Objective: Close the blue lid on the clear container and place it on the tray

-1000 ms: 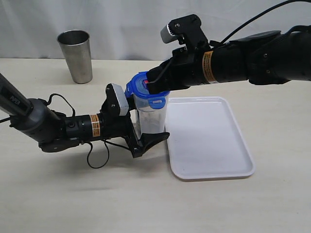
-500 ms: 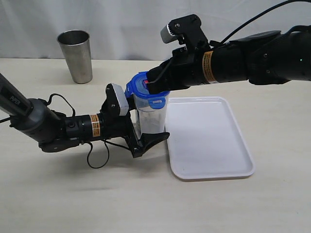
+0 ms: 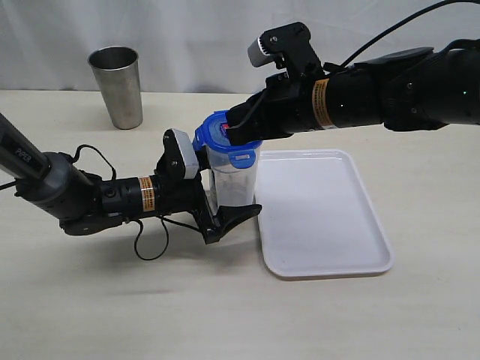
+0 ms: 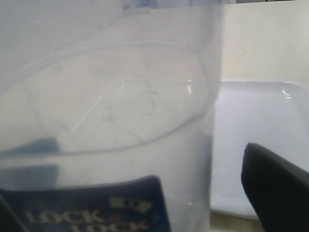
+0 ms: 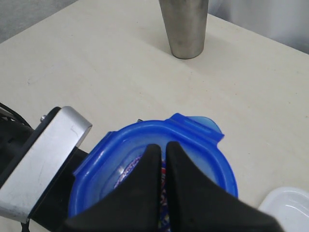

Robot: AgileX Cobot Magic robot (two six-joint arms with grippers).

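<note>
Jaws of the right gripper [image 5: 162,153] are fully closed and hold nothing, tips pressed onto the blue lid [image 5: 198,159]; lid sits on top of the clear container [image 3: 234,184], flaps look splayed outward, probably not snapped yet; container stands upright on the table [image 3: 112,300], just beside the tray [image 3: 322,262], not on it; left gripper [image 3: 237,204] jaws stand wide, straddling the container low down, one finger [image 4: 277,193] shows a gap to the wall, so bracing rather than clamping; steel cup [image 3: 117,86] well apart at the back; to do it well: press straight down over the lid's centre, steady the container from below, then fold each flap down.
</note>
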